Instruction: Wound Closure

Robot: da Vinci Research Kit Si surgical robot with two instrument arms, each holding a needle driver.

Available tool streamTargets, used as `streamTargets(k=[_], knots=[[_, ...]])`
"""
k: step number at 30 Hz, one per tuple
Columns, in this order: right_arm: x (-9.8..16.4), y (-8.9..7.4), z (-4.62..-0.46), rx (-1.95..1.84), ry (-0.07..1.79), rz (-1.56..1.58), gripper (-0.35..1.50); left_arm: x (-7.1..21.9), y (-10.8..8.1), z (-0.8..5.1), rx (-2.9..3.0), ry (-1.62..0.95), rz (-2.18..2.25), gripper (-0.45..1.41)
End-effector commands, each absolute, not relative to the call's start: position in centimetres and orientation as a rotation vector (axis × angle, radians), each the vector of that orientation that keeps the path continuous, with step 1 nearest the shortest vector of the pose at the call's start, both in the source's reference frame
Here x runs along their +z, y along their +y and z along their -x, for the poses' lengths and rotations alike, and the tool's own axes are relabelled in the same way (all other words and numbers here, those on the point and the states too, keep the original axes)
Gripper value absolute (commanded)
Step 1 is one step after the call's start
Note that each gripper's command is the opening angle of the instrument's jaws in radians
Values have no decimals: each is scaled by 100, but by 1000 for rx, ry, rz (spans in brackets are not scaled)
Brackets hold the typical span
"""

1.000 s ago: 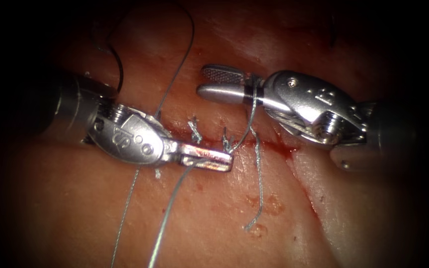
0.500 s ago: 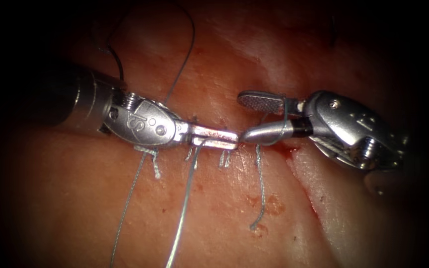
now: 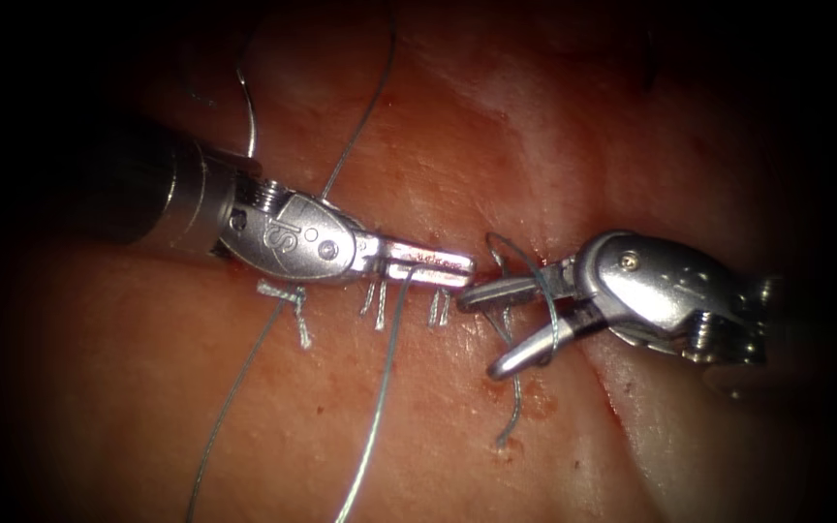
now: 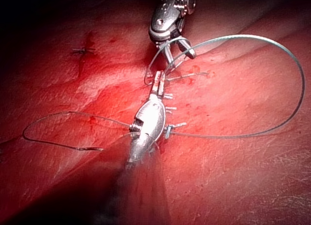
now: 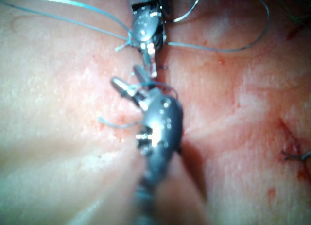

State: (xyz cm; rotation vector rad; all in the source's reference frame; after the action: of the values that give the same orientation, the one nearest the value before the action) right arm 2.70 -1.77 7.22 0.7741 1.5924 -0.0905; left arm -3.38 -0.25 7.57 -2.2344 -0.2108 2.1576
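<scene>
Left gripper (image 3: 438, 268) marked "S", clamped on thread (image 3: 380, 407); right gripper (image 3: 486, 329) apart, thread-looped, empty, over tissue (image 3: 418, 436).

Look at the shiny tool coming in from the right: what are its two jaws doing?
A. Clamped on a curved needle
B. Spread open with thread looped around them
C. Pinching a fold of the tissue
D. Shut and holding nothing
B: in the endoscope view the right arm's tool has its jaws spread apart, with the thread looped around them.
</scene>
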Motion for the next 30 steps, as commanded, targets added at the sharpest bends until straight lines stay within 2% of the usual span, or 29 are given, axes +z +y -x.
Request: streamTargets(k=[1,18,27,28,30], knots=[[727,-179,-274,-133,1572,-803,41,765,-29,343,2163,-218,2230,-45],[751,-223,-278,-447,1362,-894,46,767,-36,347,2182,-234,2222,-45],[773,-234,-281,-521,1226,-917,37,759,-47,351,2195,-253,2223,-45],[776,-232,-281,-527,1209,-911,26,758,-48,352,2195,-253,2223,-45],[779,-226,-281,-542,1164,-897,-35,756,-48,352,2194,-254,2223,-45]])
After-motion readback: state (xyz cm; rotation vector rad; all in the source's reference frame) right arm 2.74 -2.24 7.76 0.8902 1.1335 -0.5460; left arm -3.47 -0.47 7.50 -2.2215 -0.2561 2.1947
